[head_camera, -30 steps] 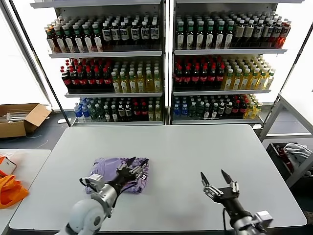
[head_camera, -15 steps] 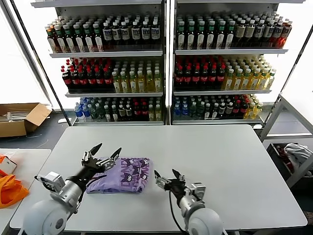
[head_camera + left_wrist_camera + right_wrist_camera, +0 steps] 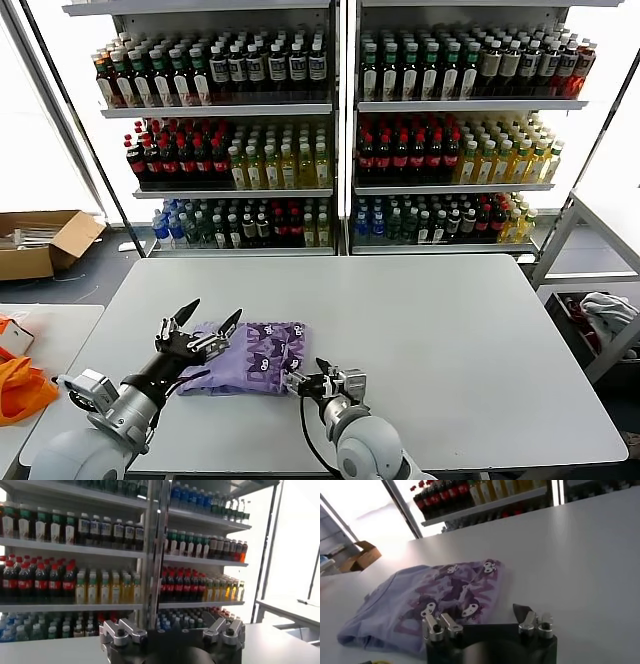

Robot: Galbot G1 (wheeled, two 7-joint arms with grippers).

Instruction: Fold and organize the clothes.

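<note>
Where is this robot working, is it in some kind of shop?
Likely a shop-like test room: tall shelves packed with bottled drinks stand behind a plain white table, where a folded lavender T-shirt lies. A cardboard box sits on the floor.

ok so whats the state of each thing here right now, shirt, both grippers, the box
lavender short-sleeved printed T-shirt: folded into a compact bundle, lying on the white table, printed side partly up
left gripper: fingers open, raised over the shirt's left edge, holding nothing
right gripper: fingers apart, low at the shirt's right front corner, grip not visible
brown cardboard box: open, on the floor
</note>
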